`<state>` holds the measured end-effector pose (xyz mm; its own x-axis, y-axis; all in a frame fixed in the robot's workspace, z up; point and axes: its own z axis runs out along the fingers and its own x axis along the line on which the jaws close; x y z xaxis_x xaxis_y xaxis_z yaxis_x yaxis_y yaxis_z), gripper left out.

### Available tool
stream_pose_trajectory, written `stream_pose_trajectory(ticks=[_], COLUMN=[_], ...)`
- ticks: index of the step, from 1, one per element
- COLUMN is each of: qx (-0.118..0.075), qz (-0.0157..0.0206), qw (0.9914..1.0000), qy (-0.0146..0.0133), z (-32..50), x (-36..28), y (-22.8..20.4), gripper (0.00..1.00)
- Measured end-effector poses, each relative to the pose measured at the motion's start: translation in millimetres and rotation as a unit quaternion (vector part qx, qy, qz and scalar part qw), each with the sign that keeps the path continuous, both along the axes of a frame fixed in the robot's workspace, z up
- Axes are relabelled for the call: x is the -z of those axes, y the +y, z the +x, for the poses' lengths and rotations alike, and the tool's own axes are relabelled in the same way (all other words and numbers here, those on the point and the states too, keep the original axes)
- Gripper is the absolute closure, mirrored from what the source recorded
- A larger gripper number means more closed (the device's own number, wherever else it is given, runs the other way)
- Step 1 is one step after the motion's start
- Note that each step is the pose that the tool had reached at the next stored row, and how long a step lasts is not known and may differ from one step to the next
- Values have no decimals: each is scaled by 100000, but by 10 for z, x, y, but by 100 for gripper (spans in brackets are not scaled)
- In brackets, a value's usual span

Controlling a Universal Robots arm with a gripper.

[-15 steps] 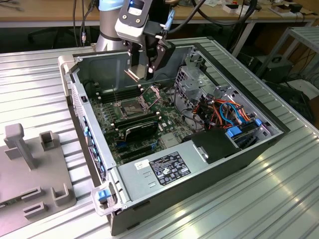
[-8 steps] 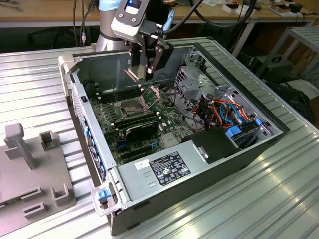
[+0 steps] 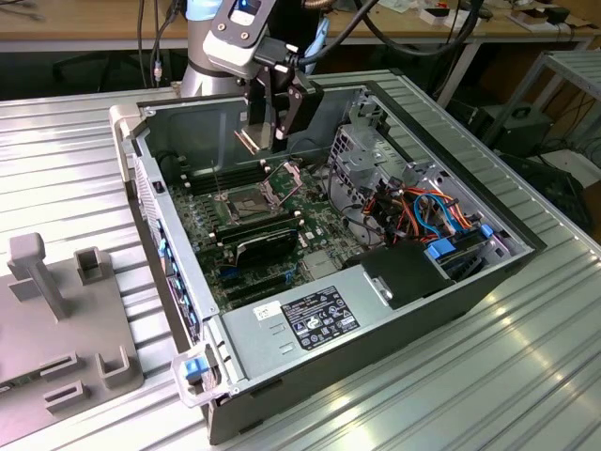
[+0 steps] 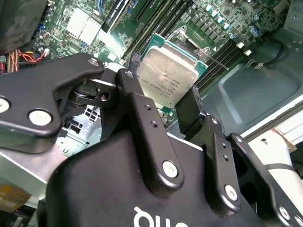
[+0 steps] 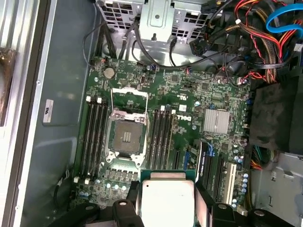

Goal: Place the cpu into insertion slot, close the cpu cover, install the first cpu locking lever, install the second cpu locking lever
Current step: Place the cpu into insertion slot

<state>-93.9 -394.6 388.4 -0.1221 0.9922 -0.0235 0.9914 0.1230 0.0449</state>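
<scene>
Daylight separates the chip [image 5: 165, 196] from the socket [image 5: 127, 137]: the two are well apart, with the chip carried in the air above the green board [image 5: 189, 101] inside the open computer case [image 3: 310, 324], which lies on a ridged metal surface [image 3: 526, 376]. The claw [image 4: 163, 101] is clamped on the chip, one black finger on each of two opposite edges, with the dull metal top facing the wrist and the underside facing the board.

In the exterior view the socket sits below the claw and slightly toward the exterior view's left, so the gap to cover looks mostly downward with a small sideways offset. In the first wrist view the chip looks roughly parallel to the board, and its edges run close to square with the socket's rim, so little turning seems needed.

The socket is bare, its dark contact field exposed. The cover [image 5: 129, 89] stands swung up on the side of the socket away from the chip, with board showing through its window. Rows of long black memory slots [image 5: 92, 137] flank the socket on both sides.
</scene>
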Motion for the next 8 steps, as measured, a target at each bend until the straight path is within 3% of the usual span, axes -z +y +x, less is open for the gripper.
stream_pose_trajectory(ticks=[3,8], qx=[1481,1800], qz=[0,-1], qw=[99989,99984], qy=[1,0], z=[0,0], x=[1,1], y=[0,0], gripper=[45,45])
